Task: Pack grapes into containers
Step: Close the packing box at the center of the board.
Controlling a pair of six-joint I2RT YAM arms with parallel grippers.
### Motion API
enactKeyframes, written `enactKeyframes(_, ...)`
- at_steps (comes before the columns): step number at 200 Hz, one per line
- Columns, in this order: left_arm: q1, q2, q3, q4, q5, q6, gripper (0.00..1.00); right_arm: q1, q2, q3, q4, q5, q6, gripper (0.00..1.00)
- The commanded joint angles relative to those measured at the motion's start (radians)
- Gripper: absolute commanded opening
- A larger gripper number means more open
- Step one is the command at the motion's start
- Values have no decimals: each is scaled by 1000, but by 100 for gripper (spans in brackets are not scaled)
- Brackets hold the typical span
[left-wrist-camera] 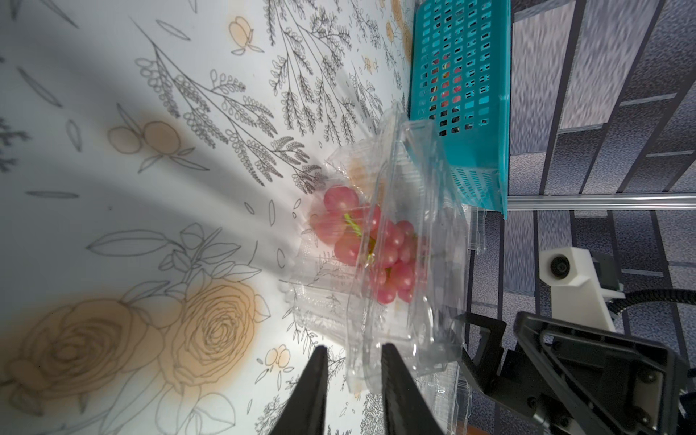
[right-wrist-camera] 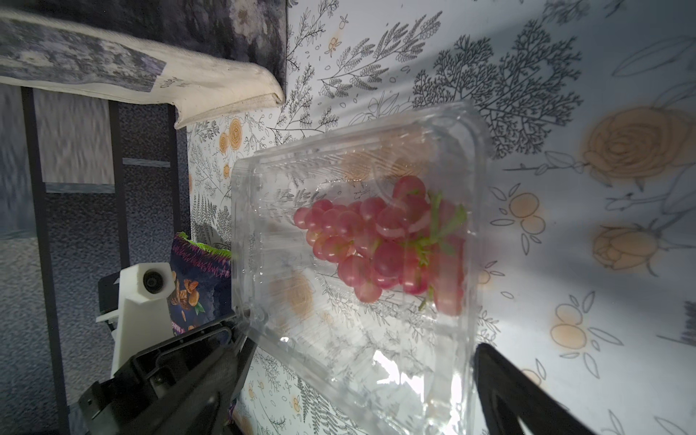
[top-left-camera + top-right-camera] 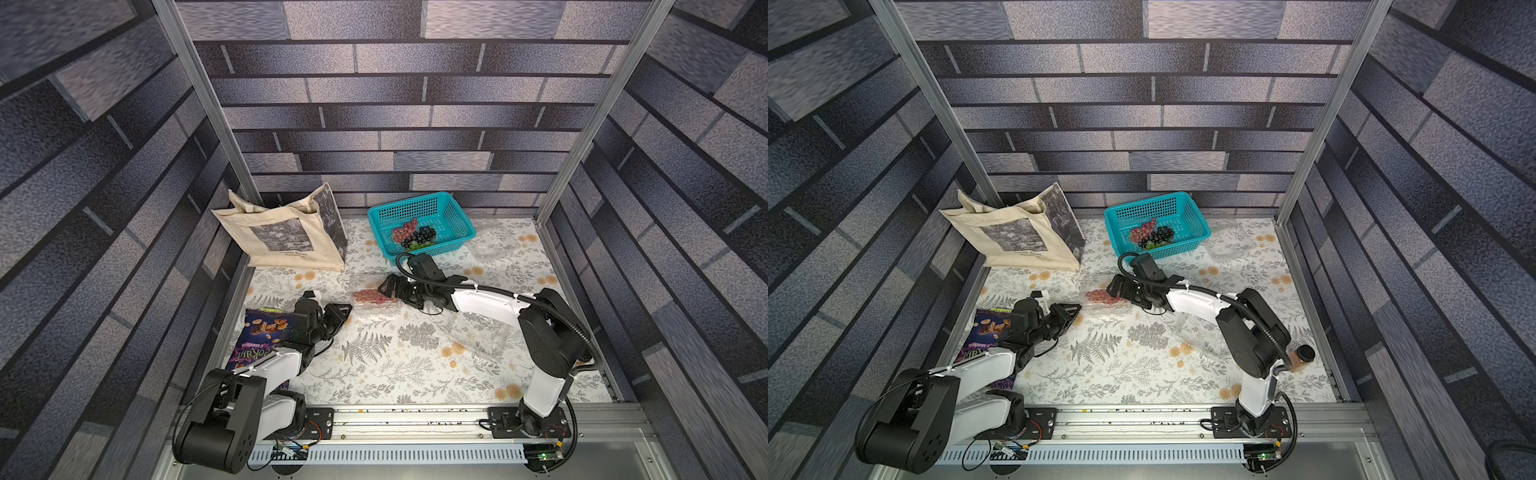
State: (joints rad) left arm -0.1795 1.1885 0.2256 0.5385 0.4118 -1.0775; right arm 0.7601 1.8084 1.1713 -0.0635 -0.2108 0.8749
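A clear clamshell container [image 3: 376, 309] [image 3: 1105, 308] lies mid-table with a bunch of red grapes [image 3: 370, 296] [image 2: 376, 241] inside it. My left gripper [image 3: 347, 309] [image 1: 354, 346] is at its left end, jaws closed to a narrow gap with the lid's corner lip between the fingers. My right gripper [image 3: 384, 286] [image 2: 357, 376] stands wide open, straddling the container's right end [image 2: 339, 339]. More grapes [image 3: 413, 235], red, dark and green, lie in the teal basket [image 3: 453, 216]. A second container [image 3: 494, 243] stands empty at the back right. A third container [image 3: 478, 336] lies beside the right arm.
A beige tote bag [image 3: 282, 237] stands at the back left. A purple snack packet [image 3: 262, 332] lies under the left arm. In a top view a brown bottle [image 3: 1302, 357] stands behind the right arm. Patterned walls and metal posts close in the table.
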Motion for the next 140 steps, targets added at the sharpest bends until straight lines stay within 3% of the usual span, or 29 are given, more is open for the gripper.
enactKeyframes(1,10,2,26,4,-1,24,28,4,22,25,-16,6,-15,100)
enactKeyframes(140,11,115,36,81,4,28,19,4,28,33,-40,14,-34,99)
